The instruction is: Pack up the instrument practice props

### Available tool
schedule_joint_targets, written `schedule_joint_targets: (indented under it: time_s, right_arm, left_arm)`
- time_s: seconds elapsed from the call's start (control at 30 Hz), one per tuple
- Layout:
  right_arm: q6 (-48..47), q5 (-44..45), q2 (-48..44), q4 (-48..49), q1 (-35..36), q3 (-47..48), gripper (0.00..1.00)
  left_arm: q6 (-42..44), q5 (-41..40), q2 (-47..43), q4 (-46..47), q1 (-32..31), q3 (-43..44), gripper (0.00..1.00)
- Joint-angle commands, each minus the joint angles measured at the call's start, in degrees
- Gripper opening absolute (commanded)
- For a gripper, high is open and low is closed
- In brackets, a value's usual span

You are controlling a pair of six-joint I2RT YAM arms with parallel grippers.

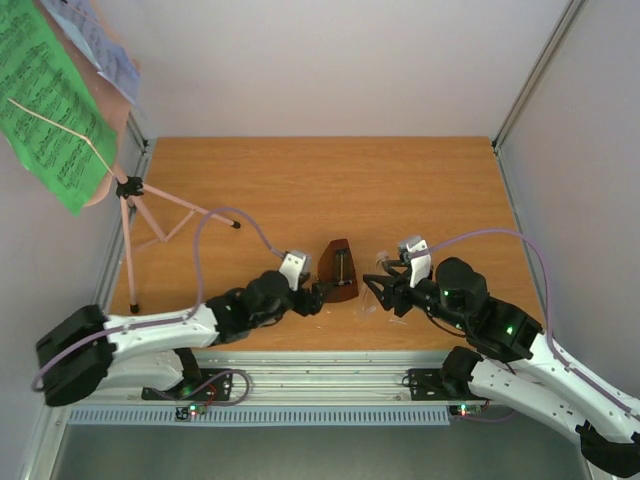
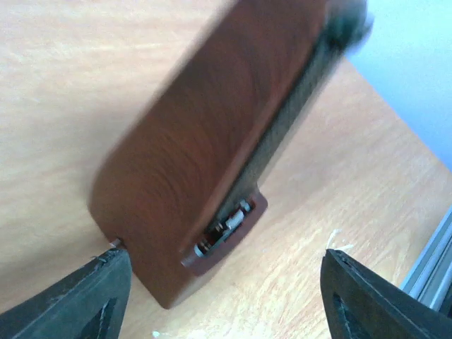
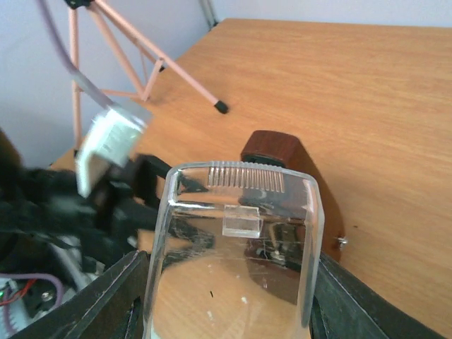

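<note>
Nearest, at the front edge of one orange-brown, wood-grained table (image 1: 420, 190): two black-and-white arms, one two-finger pincer each. On the right, right gripper (image 3: 229, 286) clamped on one clear plastic cover (image 3: 233, 240), black fingers (image 3: 113, 307) pressing its two sides. Cover glossy and tapered, rounded at the corners, ribbed along its top edge, with one small rectangular tab just under the ribs. On the left, left gripper (image 2: 224, 282) with jaws apart, flanking the base of one reddish-brown wooden pyramid metronome (image 2: 205, 155): one fingertip just beside a small metal stud at the base corner, the other well apart from the wood. Metronome smooth, finely grained, rounded at its edges, front uncovered with metal works showing; sits on the table between the two grippers, near the front middle, just beyond the held cover; upright or tilted, cannot tell. Farther back, at the far left edge, one pink metal tripod music stand (image 1: 130, 235): three thin legs with black tips, one black hub, feet on the table. At its top, one green printed music sheet (image 1: 50, 110) with one thin pale rod across it, and behind that one white printed music sheet (image 1: 100, 45). Black staves on both; notation too small to read.
</note>
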Motion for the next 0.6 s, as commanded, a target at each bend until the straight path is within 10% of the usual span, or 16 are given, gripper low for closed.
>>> schedule_joint_targets:
  time_s: [0.0,0.3,0.57]
  right_arm:
    - [-2.6,6.5,0.6,5.9,0.6,-2.7,0.52]
    - [-3.6,21.4,4.9,13.6,7.9,-6.4,0.51]
    - [-4.3,32.9,12.1,25.6,15.0,-9.4,0.51]
  left_arm:
    - [0.3,9.0,-9.6,-25.0,6.0,7.3,0.75]
    - [9.7,34.6,-6.3,-51.5,19.5,28.9,0.8]
    - [12.2,40.5,2.0,-48.3,23.5,40.1,0.81]
